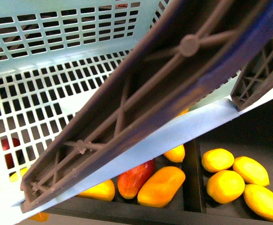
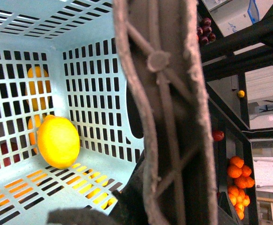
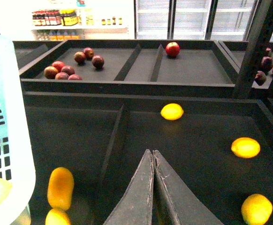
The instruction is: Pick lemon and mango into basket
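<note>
The pale teal basket (image 1: 56, 28) fills the front view, held tilted above the fruit trays, its brown ribbed handle (image 1: 188, 44) crossing the frame. My left gripper (image 2: 132, 197) is shut on that handle (image 2: 160, 61). One bright-yellow lemon (image 2: 58, 140) lies on the slotted basket floor (image 2: 14, 206). Below the basket an orange-yellow mango (image 1: 161, 186) rests in a dark tray, and more lemons (image 1: 225, 185) sit in the compartment to its right. My right gripper (image 3: 152, 152) is shut and empty, hovering over a tray with a mango (image 3: 60, 187) and loose lemons (image 3: 245, 147). The basket's corner (image 3: 5, 140) shows beside it.
A dark red mango (image 1: 135, 178) lies against the orange-yellow one. Black dividers (image 3: 113, 140) split the trays. Red apples (image 3: 68, 70) sit in the farther tray. Black shelf posts (image 2: 242, 98) and a heap of oranges (image 2: 239, 183) stand beside the basket.
</note>
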Motion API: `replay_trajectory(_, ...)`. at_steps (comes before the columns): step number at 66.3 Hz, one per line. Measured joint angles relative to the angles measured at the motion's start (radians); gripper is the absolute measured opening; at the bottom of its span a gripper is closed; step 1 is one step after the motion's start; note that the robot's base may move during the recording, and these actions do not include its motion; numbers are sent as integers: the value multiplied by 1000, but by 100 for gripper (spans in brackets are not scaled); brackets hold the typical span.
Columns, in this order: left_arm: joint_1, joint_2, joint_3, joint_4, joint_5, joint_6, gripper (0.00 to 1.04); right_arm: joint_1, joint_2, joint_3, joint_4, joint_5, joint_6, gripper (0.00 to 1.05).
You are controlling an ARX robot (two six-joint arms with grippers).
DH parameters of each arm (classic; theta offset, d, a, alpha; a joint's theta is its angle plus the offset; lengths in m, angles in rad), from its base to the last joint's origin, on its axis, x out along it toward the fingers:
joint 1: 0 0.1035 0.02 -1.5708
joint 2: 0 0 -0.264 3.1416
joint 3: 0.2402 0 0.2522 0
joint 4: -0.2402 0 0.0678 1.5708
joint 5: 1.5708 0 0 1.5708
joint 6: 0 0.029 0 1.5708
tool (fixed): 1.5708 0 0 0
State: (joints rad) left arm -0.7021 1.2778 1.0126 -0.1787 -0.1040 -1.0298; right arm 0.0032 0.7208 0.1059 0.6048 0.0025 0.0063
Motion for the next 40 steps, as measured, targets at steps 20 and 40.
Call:
replay_trajectory(20,0,0,0,0,2,0,4,0,-163,-56,-106,0,0,2)
replay_trajectory(40,0,0,0,0,1,0,4,0,-223,-89,-109,-2,-2,29)
